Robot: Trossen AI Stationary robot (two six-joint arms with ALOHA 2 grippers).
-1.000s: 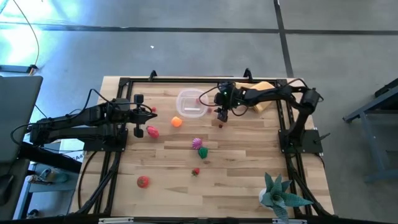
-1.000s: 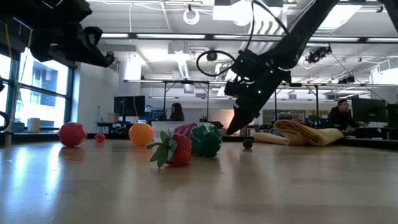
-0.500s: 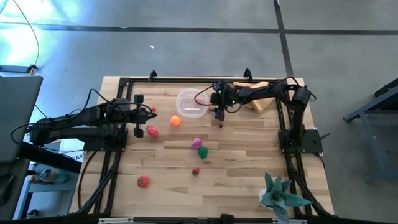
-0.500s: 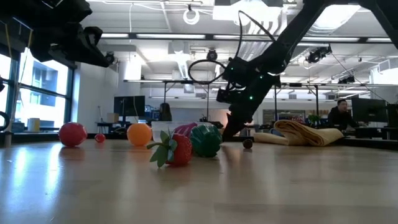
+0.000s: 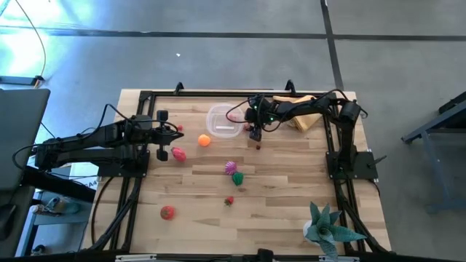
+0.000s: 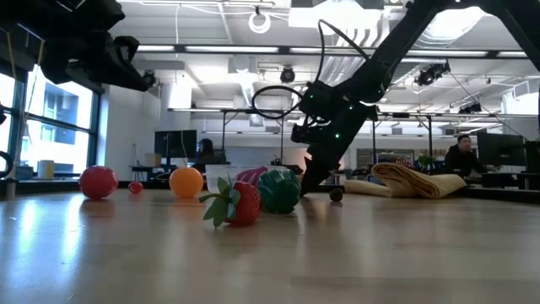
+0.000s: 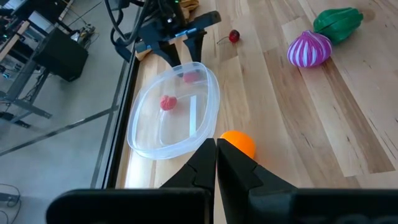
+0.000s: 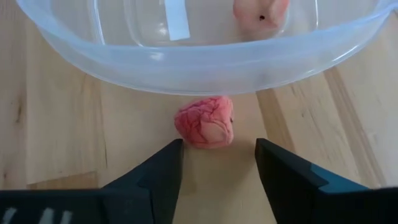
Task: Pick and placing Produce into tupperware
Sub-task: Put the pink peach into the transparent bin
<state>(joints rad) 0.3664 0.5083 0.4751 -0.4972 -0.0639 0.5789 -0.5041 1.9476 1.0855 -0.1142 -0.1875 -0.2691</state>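
Note:
The clear tupperware (image 5: 223, 120) sits near the table's far edge with one pink piece (image 7: 168, 102) inside. My right gripper (image 8: 217, 155) is open and low at its right wall, fingers on either side of a pink-red knobbly piece (image 8: 205, 128) that lies on the wood against the wall, not touching it. My left gripper (image 7: 216, 158) is shut, raised over the table's left side. On the table lie an orange (image 5: 204, 140), a pink piece (image 5: 178, 153), a magenta onion (image 5: 231, 167), a green pepper (image 5: 237, 177), a strawberry (image 6: 240, 203) and a red tomato (image 5: 167, 212).
A dark cherry (image 7: 234, 36) lies just right of my right gripper. A tan cloth (image 5: 306, 115) is folded at the far right corner, and a teal spiky plant (image 5: 329, 229) stands at the near right corner. Bare wood shows along the near edge (image 5: 269, 233).
My right gripper has moved toward the table's left, up to the tupperware's wall, and sunk closer to the table, staying open. The orange has drifted slightly to the left.

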